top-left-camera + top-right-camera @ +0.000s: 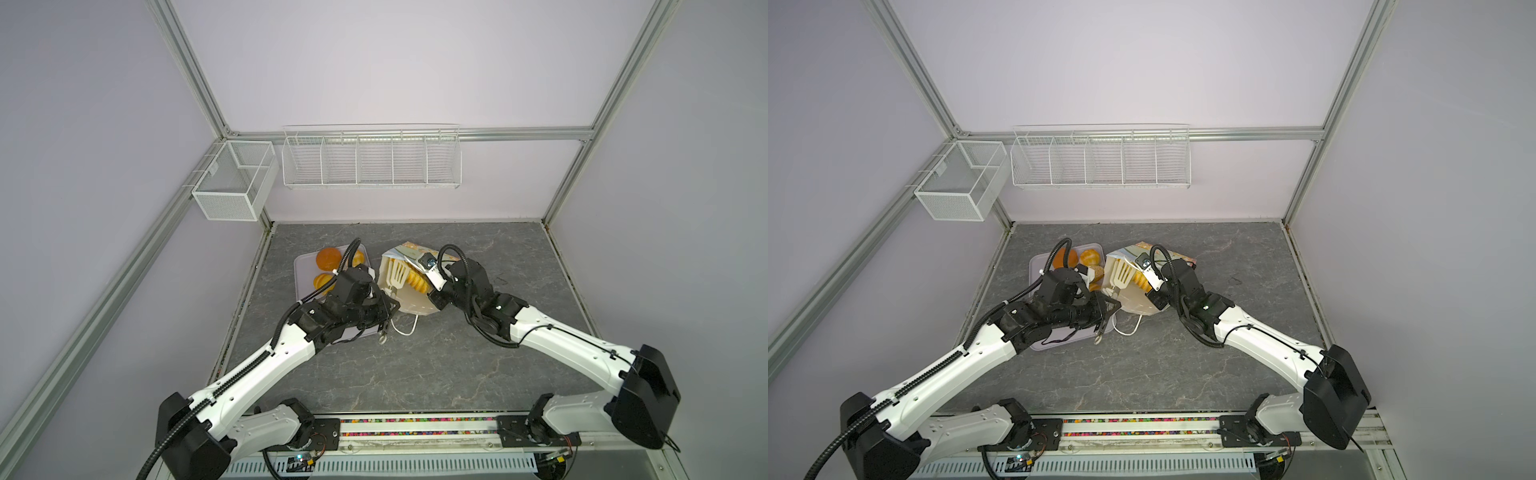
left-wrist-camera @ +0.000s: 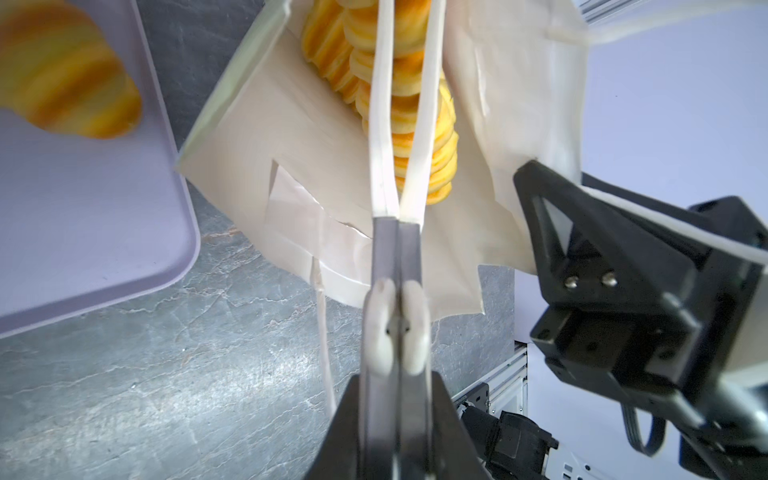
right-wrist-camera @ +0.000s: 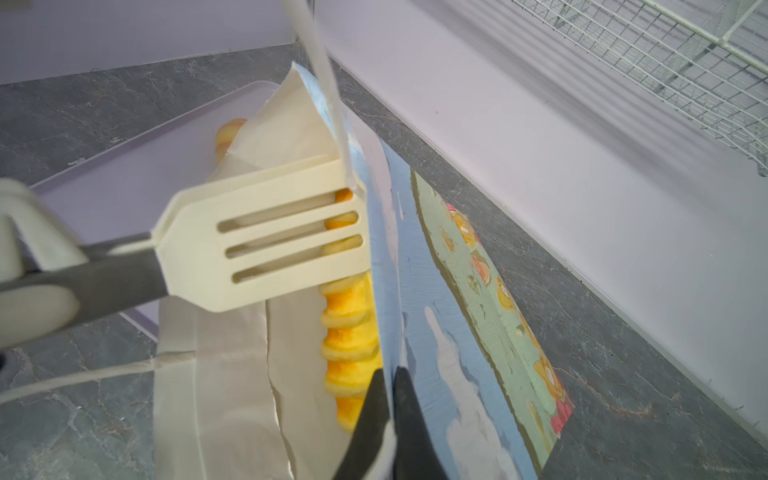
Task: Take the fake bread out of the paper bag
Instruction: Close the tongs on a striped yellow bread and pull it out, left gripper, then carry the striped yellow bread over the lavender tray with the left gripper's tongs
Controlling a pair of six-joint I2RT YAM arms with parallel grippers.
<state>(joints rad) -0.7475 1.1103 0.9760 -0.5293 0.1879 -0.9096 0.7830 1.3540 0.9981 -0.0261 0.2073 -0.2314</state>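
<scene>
**Left wrist view: tongs at the loaf in the bag**

My left gripper is clamped on the grey handles of the tongs, its jaws nearly together. The cream blades reach into the bag and sit against a ridged loaf inside. I cannot tell whether the loaf is actually pinched.

From the right wrist I see one slotted blade lying flat over the loaf, with bread showing through the slots. My right gripper is closed tight on the bag's blue printed wall at the mouth.

In both top views the bag sits mid-desk toward the far edge. It is just beside the tray, which is near the left edge. More bread lies on the tray. A cord handle trails on the desk.
</scene>
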